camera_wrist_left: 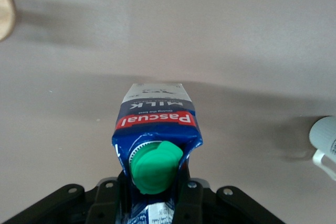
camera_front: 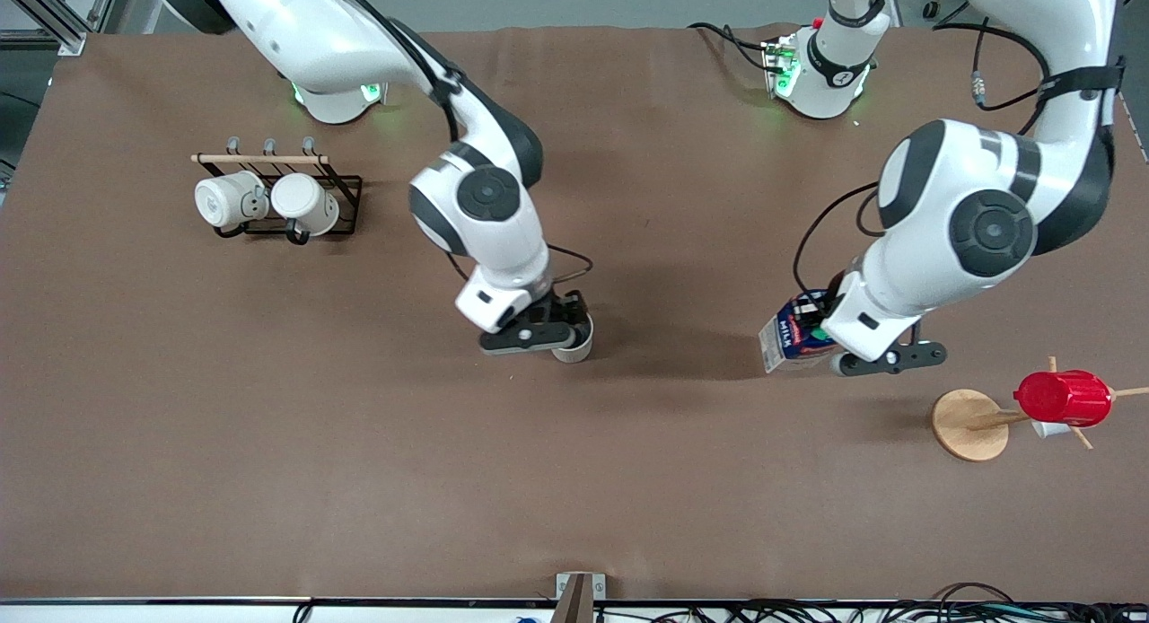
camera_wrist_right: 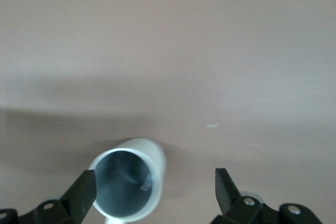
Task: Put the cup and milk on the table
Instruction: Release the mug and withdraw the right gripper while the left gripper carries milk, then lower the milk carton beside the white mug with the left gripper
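- Left wrist view: the milk (camera_wrist_left: pixel 157 129) is clamped between the left gripper (camera_wrist_left: pixel 156 192) fingers just under its green cap (camera_wrist_left: pixel 155 169); it should be lowered squarely until its base meets the counter (camera_wrist_left: pixel 236 40), and only then let go (a tilted carton may topple).
- The cup (camera_wrist_right: pixel 128 184) stands on the counter below the right gripper (camera_wrist_right: pixel 155 192) fingers, spread wide and clear of its wall; a straight lift away is advised.
- Both arms are bent down over mid-counter, wrists pointing downward.
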